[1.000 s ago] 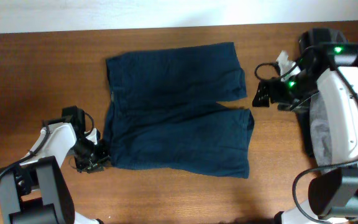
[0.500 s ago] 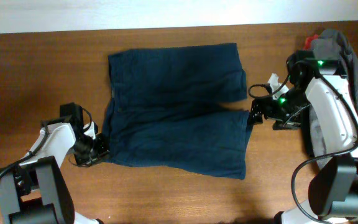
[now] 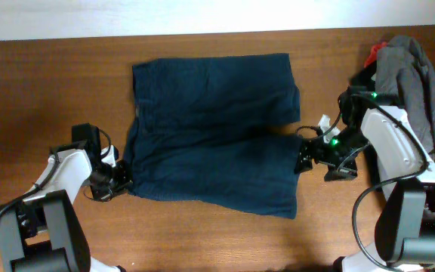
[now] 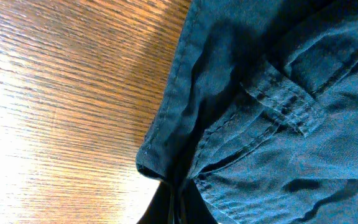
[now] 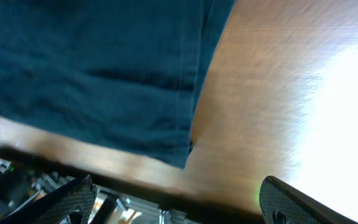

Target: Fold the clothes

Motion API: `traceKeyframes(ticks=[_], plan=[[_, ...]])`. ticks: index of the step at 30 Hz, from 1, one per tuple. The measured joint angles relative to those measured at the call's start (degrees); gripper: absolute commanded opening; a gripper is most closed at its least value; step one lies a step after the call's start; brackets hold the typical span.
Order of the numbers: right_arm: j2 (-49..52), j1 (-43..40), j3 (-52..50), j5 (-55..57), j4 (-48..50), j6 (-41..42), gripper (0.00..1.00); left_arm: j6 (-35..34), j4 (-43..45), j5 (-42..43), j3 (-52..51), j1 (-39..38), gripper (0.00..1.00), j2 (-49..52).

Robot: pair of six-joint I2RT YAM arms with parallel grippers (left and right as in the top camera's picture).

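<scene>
Shorts (image 3: 214,128) lie flat in the middle of the table (image 3: 44,91), waistband toward 9 o'clock. Overhead, the left end effector (image 3: 118,181) has just clamped onto the waistband corner at 8 o'clock. The right end effector (image 3: 306,155) has swung in from 2 o'clock to the near leg's hem at 3 o'clock. Left wrist: that corner sits bunched in the closed grip. Right wrist: the jaws gape wide with the hem corner still clear of them, not yet gripped. By my reading, only this second grip is missing before the fold can start.

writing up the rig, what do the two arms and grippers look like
Both the left arm and right arm have white shells, black joints and looping black cables. The left gripper and right gripper are black. Green lights glow on the right arm.
</scene>
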Motion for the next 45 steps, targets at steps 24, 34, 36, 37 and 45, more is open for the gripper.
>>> traceKeyframes(ticks=[24,34,36,37,45], plan=[[0.0,0.0,-20.5,-9.9,5.22,-4.02,0.19,0.02,1.7,0.02,0.0,0.0,0.03,-0.02],[0.0,-0.02,-29.75,-13.03,18.69,-0.85,0.68,0.02,1.88,0.0,0.0,0.0,0.03,-0.02],[-0.2,0.0,-29.88,-14.69,19.23,-0.48,0.71,0.02,1.9,0.0,0.0,0.0,0.03,-0.02],[-0.24,0.0,-29.9,-15.23,19.5,-0.13,0.71,0.02,1.95,0.0,0.0,0.0,0.03,-0.02],[-0.42,0.0,-30.03,-17.7,24.83,4.02,0.51,0.0,1.95,0.02,0.0,0.0,0.03,-0.02]])
